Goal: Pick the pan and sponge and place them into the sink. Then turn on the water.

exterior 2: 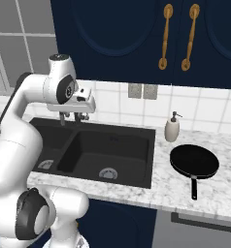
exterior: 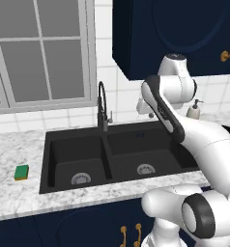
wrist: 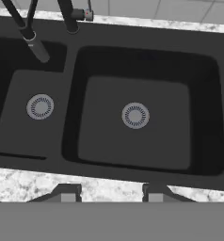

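Poised above the black double-basin sink (exterior: 112,154), the white arm's gripper (exterior 2: 72,117) hangs with its two dark fingertips (wrist: 67,192) parted and nothing between them, looking straight down at the right basin and its round silver drain (wrist: 135,115). Both basins lie bare. A tall black gooseneck faucet (exterior: 102,103) rises behind the divider, in front of white wall tiles and a grey-framed window (exterior: 39,53). On the speckled marble counter (exterior: 20,149) to the left of the sink sits the sponge (exterior: 21,172), green on top with a yellow edge, well apart from the basin rim. On the counter to the right of the sink rests the black pan (exterior 2: 194,162), its thin handle pointing toward the front edge, near a white soap dispenser (exterior 2: 172,128) by the wall. Navy cabinets (exterior 2: 137,43) with brass handles (exterior 2: 164,43) hang overhead.
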Tool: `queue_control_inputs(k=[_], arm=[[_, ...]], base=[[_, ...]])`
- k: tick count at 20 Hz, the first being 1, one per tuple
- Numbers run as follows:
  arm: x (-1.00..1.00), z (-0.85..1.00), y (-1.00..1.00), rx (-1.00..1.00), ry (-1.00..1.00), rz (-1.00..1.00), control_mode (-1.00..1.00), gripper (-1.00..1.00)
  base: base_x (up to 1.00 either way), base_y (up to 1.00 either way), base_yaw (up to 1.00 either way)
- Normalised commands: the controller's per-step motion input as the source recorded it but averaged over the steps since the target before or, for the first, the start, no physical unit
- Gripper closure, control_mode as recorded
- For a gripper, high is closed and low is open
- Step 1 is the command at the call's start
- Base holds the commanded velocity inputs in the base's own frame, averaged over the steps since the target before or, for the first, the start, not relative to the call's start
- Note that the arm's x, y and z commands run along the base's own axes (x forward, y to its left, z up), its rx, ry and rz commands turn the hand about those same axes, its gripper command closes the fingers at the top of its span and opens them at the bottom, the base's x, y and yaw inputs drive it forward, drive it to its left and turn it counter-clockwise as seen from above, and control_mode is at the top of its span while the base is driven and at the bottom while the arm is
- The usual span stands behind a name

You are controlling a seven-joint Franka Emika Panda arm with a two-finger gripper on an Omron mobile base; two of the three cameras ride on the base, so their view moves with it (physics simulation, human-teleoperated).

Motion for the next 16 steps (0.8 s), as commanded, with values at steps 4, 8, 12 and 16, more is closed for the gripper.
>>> queue_control_inputs(k=[4,8,12,16], arm=[[-0.23,0.0,-0.01,0.0,-0.01,0.0,-1.0,-1.0],[-0.54,0.0,-0.76,0.0,-0.01,0.01,-1.0,-1.0],[-0.41,0.0,-1.0,0.04,0.0,0.04,-1.0,-1.0],[-0.3,-0.03,-1.0,0.0,0.0,0.02,-1.0,-1.0]], base=[[0.0,0.0,0.0],[0.0,0.0,0.0],[0.0,0.0,0.0],[0.0,0.0,0.0]])
